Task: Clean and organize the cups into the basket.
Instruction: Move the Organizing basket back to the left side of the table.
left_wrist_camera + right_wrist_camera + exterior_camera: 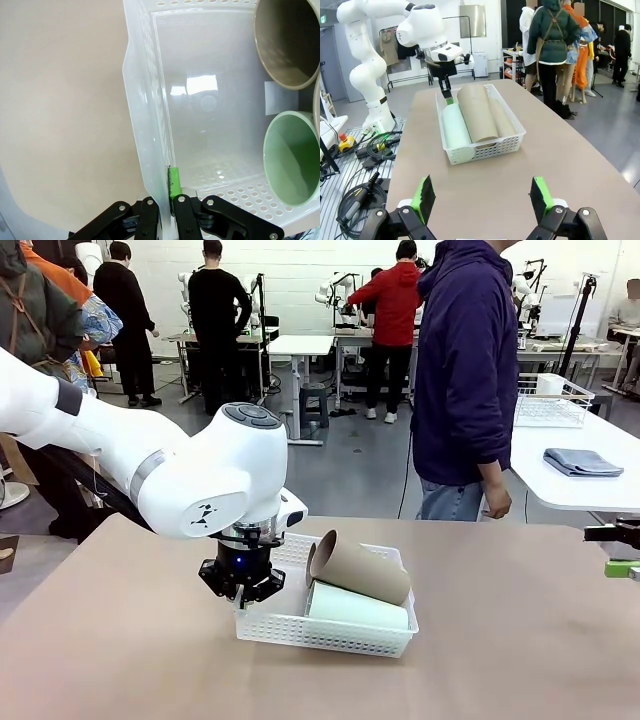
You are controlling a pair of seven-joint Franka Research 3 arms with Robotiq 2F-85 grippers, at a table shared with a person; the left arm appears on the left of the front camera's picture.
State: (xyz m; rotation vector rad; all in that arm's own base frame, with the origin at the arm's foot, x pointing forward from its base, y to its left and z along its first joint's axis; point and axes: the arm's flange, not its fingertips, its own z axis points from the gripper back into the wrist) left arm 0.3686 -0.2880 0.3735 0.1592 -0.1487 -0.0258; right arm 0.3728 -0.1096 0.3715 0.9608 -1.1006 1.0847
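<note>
The shallow white plastic basket with perforated lattice sides sits on the brown table near its middle. Inside it lie three tall tapered handleless cups on their sides: the pale mint green cup rests along the basket's near side, and one of the two matte tan-brown cups lies partly on top of it, its open mouth tilted up toward the robot's left. In the left wrist view these two cups' mouths face the camera, tan-brown above mint green.

The left gripper is pressed together on the basket's end wall, one green pad inside and the other finger outside.

The right gripper hovers over the table well apart from the basket, fingers spread wide and holding nothing
</note>
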